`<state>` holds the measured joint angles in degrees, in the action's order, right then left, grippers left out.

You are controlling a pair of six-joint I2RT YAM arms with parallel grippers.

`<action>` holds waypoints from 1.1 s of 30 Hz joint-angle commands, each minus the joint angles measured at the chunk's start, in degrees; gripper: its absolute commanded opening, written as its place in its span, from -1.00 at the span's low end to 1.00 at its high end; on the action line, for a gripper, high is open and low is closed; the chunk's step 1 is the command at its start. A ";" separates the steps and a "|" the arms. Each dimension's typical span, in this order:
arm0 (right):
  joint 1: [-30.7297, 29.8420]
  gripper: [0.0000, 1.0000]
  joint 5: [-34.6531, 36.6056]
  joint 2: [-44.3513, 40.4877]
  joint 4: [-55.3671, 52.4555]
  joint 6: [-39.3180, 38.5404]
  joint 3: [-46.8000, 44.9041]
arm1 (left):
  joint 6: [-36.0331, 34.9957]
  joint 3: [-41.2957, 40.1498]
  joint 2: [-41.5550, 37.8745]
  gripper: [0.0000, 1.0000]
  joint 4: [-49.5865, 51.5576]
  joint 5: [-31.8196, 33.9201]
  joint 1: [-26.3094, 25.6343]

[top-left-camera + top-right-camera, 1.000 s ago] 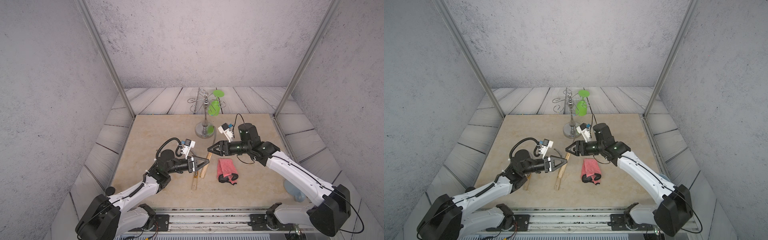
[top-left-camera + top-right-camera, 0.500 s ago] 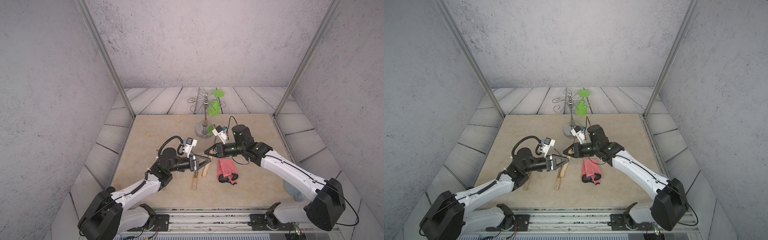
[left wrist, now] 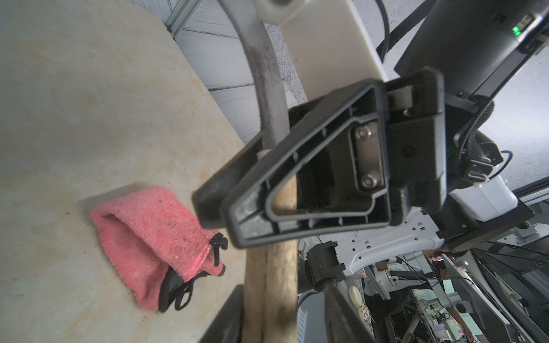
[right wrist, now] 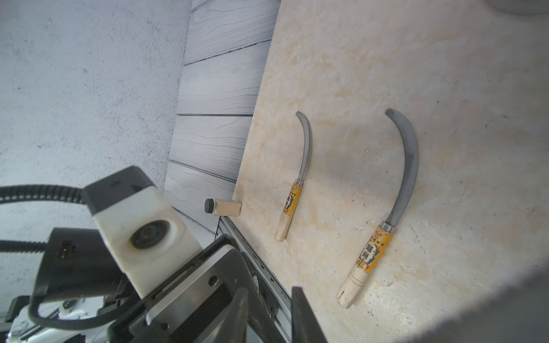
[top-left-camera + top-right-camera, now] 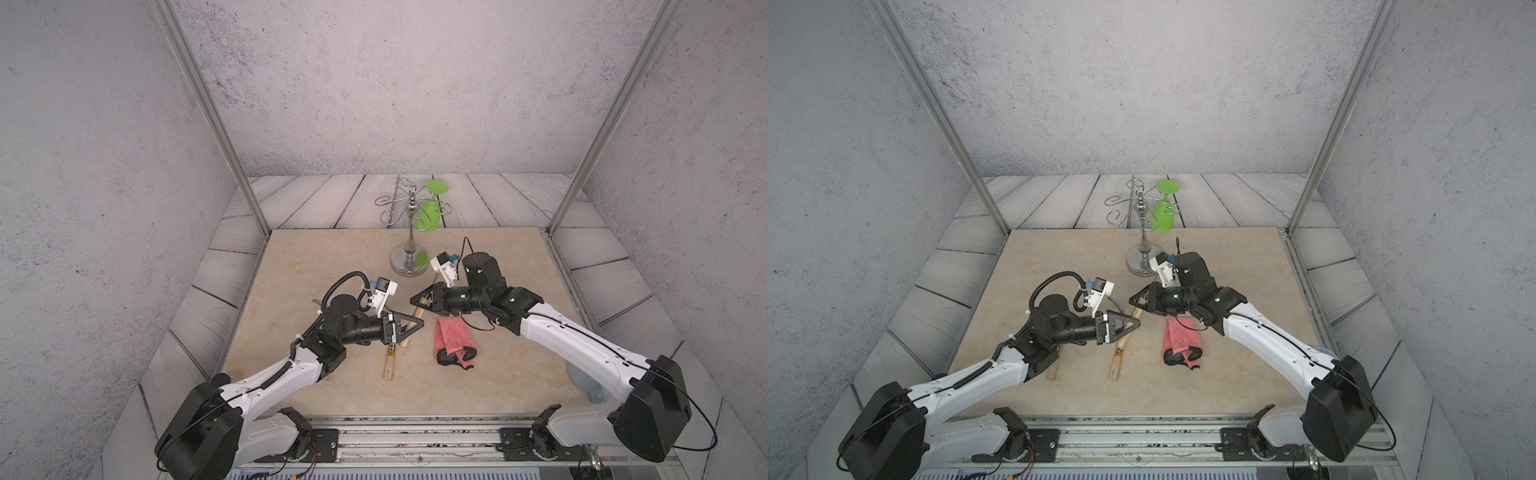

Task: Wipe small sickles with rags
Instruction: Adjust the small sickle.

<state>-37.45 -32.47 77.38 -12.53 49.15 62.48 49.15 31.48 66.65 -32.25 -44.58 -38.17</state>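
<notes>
A sickle (image 3: pixel 269 282) is held at the centre of both top views. Its pale wooden handle is clamped by the right gripper (image 5: pixel 414 300) just below the dark curved blade. The handle's lower end is flanked by the left gripper (image 5: pixel 419 325), whose jaws are parted; a gap beside the wood is seen in the left wrist view. 2 labelled sickles (image 4: pixel 372 252) are laid flat on the beige table (image 5: pixel 332 257), at lower centre beneath the left gripper and arm. The pink rag (image 5: pixel 451 338) is laid just right of them, apart from both grippers. A chrome stand (image 5: pixel 409 266) bearing a green goblet (image 5: pixel 430 212) is set behind.
</notes>
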 commanded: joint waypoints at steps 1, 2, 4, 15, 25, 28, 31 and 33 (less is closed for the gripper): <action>0.00 -0.87 3.90 -1.50 3.31 4.12 0.77 | -1.94 2.18 0.04 -0.09 0.35 -0.69 -1.03; -0.14 -0.87 4.03 -1.29 3.43 4.80 1.10 | -2.14 2.54 0.48 -0.09 0.29 -0.70 -1.11; -0.63 -0.87 4.55 -0.79 3.50 5.55 1.54 | -2.14 3.27 1.58 -0.09 -0.19 -0.60 -1.27; -2.93 -0.86 6.02 0.75 4.01 7.46 1.55 | -0.51 5.53 6.41 -1.00 -3.80 -0.56 -1.64; -3.15 0.07 10.30 -0.49 -12.89 -0.77 5.55 | -3.50 4.14 2.26 -1.00 3.36 6.26 -1.23; -3.15 0.31 13.83 -1.66 -21.37 -4.50 7.14 | -3.41 2.77 0.54 -1.00 4.30 9.43 -0.38; -3.14 0.41 17.57 -3.29 -28.25 -6.82 7.84 | -2.90 1.49 -0.67 -1.00 4.62 11.63 0.98; -3.14 0.44 19.50 -4.44 -30.94 -7.69 7.92 | -2.45 1.08 -1.03 -1.00 5.06 12.07 2.21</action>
<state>-40.82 -18.83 76.03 -32.08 45.32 69.82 46.89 33.23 67.16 -26.24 -36.14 -37.87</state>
